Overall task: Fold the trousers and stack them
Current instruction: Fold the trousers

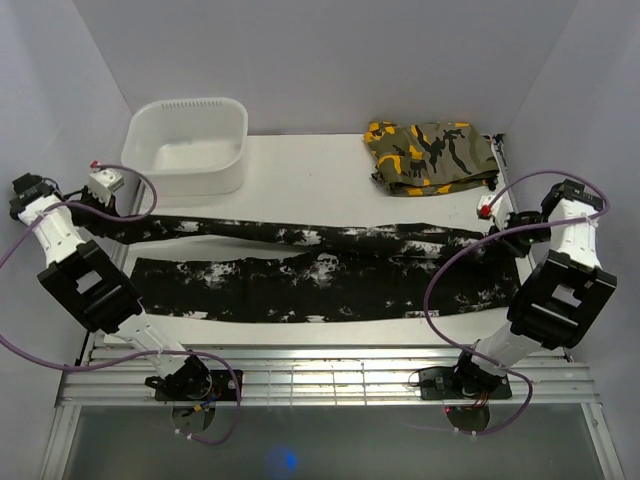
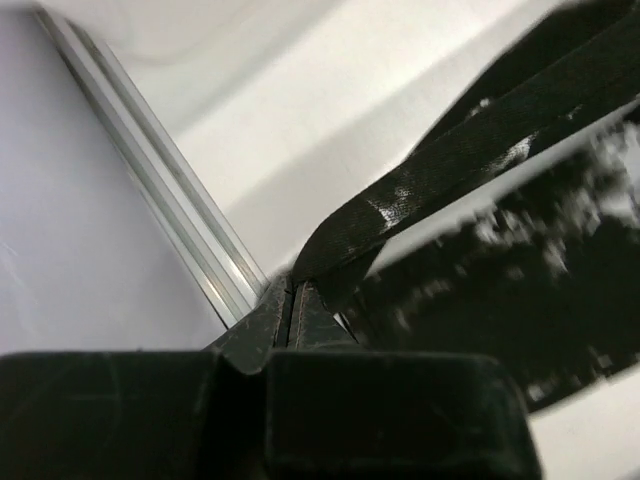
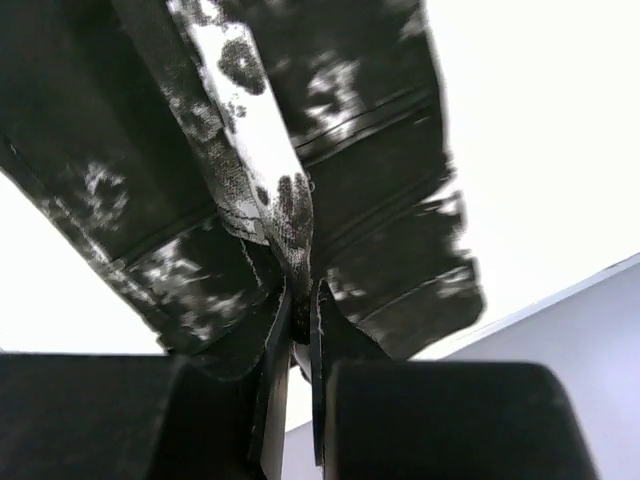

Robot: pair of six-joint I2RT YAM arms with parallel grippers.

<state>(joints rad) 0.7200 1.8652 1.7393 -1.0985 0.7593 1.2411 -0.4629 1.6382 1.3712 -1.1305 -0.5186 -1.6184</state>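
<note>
A: Where do the trousers (image 1: 320,272) lie?

B: Across the middle of the table (image 1: 300,175), running left to right. 1 leg lies flat on the side nearer the arms. The other is drawn into a narrow strip between the 2 grippers. The left gripper (image 2: 292,292) is pinched tight on the strip's left end, and the right gripper (image 3: 298,305) is clamped on the right end (fabric bunches between its fingers there).

A: How should the robot make the fold?

B: It looks as if both arms should carry the held leg toward the flat one together, at equal height and pace. They should lay edge on edge before letting go. An uneven pull would likely twist the strip or drag the flat leg askew.

A: Is there any writing?

B: None that can be read. The camouflage garment (image 1: 430,155) and the white tub (image 1: 190,145) at the far side show no label.
</note>
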